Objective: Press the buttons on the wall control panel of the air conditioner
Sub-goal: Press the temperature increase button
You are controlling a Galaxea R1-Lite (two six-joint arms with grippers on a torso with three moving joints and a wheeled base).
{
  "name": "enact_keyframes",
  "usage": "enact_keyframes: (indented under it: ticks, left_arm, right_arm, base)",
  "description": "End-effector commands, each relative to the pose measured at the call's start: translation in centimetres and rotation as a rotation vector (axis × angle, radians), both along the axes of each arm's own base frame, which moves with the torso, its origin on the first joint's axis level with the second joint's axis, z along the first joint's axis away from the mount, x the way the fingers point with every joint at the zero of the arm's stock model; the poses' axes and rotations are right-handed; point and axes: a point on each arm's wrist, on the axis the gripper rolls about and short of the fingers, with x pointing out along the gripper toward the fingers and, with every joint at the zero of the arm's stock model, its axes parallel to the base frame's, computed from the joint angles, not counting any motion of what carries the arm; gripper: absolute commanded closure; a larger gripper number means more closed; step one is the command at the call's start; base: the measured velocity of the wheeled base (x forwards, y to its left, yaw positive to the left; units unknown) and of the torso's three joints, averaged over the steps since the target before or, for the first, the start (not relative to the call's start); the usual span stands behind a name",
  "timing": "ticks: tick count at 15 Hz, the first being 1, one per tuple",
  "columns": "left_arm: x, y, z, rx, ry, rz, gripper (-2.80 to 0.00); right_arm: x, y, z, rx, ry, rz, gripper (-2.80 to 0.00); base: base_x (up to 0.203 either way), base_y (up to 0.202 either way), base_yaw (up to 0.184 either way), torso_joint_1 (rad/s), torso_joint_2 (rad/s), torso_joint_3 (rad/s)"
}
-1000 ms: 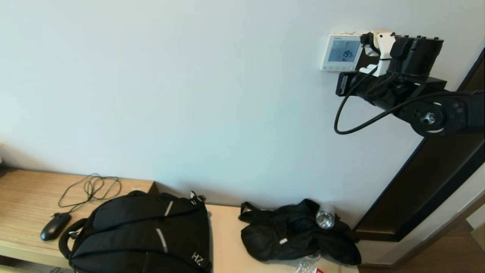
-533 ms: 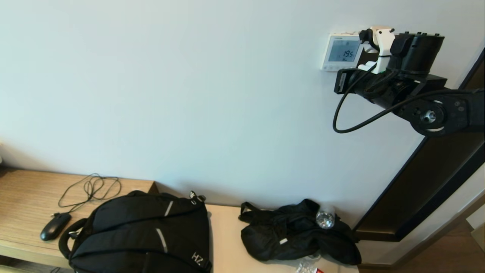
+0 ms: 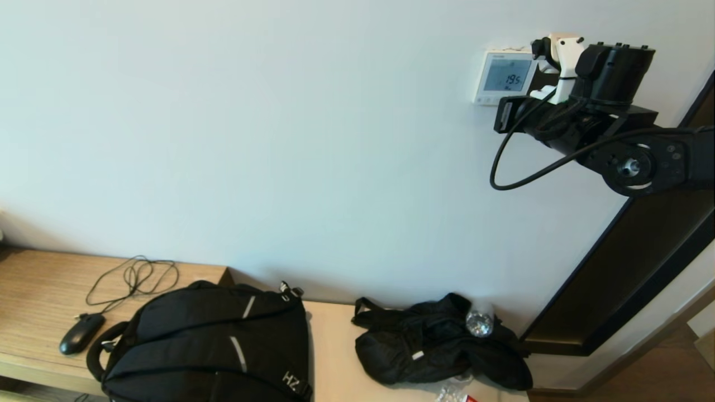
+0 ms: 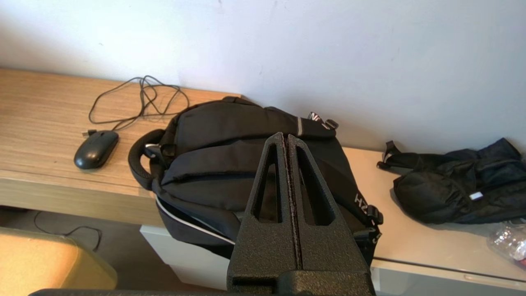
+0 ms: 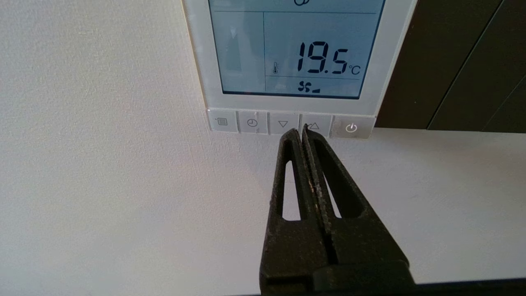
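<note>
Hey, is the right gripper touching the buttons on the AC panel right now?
Cannot tell. In the right wrist view the shut right gripper overlaps the buttons between the two arrows, but depth is unclear.

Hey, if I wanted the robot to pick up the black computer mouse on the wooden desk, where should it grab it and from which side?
Likely from above, gripping the black computer mouse across its narrow width at the middle of the body. It lies flat on the wooden desk, with its top and two long sides open. Its thin black cable trails toward the wall; stay clear of that end. The left hand, shut, is nearer.
</note>
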Motion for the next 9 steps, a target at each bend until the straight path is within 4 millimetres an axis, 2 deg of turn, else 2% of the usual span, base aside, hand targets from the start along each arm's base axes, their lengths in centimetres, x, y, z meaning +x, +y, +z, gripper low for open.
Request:
enact_keyframes:
  ticks: [1, 9]
  left_arm:
    - [0.0, 0.0, 0.0, 0.0, 0.0, 0.001, 0.0]
    - [0.0, 0.0, 0.0, 0.0, 0.0, 0.001, 0.0]
  right_arm:
    - [0.12, -0.14, -0.12, -0.001, 0.001, -0.007, 0.0]
    - [0.95, -0.04, -0.82, -0.002, 0.016, -0.008, 0.0]
  base:
    - [0.0, 0.0, 0.0, 0.0, 0.0, 0.0]
    - [0.0, 0.0, 0.0, 0.0, 0.0, 0.0]
